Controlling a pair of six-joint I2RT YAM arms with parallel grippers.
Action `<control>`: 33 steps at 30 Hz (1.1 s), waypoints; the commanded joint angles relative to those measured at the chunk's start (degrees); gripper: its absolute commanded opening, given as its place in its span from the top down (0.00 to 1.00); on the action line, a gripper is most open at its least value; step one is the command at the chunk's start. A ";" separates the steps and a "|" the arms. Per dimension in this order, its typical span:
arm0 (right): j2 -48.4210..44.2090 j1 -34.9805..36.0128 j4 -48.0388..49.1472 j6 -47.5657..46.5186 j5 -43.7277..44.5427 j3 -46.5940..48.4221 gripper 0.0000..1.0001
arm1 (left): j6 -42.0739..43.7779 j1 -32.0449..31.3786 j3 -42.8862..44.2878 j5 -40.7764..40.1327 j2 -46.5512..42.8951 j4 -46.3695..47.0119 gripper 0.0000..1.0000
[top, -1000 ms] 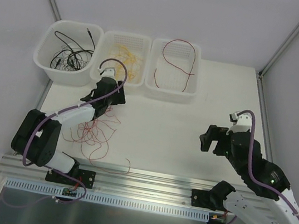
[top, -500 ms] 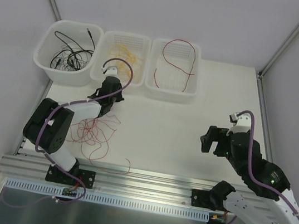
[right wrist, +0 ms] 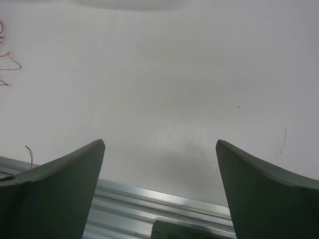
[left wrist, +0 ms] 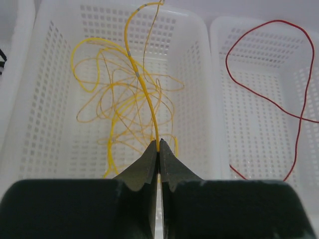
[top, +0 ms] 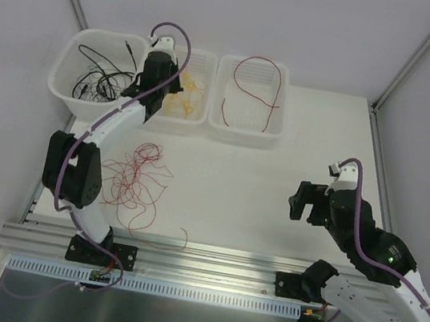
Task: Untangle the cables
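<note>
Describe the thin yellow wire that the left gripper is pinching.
The thin yellow wire is a glossy, flexible strand with small grey bands along it. The left gripper is shut on it; from the fingertips it arcs over the white perforated plastic basket, above a loose heap of other yellow wires.

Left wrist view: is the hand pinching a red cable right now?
No, the left hand is closed on a yellow cable that runs up from its tips over the middle basket.

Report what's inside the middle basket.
The middle basket holds a tangle of yellow cables, one strand pinched in the shut left gripper. From above, the left arm covers its left side.
</note>
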 commanded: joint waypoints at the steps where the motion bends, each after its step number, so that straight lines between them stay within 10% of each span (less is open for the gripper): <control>1: 0.10 -0.06 -1.02 -0.76 2.46 0.89 0.00 | 1.38 3.83 9.79 8.16 10.33 -9.70 1.00; 6: 1.24 -0.15 -1.20 -1.72 3.52 0.72 0.00 | 1.56 6.03 24.47 11.53 24.74 -19.71 0.99; 15: 2.30 -0.15 -0.76 -1.81 2.29 0.54 0.00 | 1.20 9.02 26.17 12.94 28.65 -22.98 0.93; 28: 0.97 -0.06 -0.15 -1.90 -5.43 2.39 0.00 | -2.82 8.93 18.36 19.08 7.04 -23.16 0.06; 33: 2.73 -0.06 3.18 -1.38 -14.22 1.25 0.00 | -6.26 8.84 4.74 23.12 -9.13 -23.42 0.01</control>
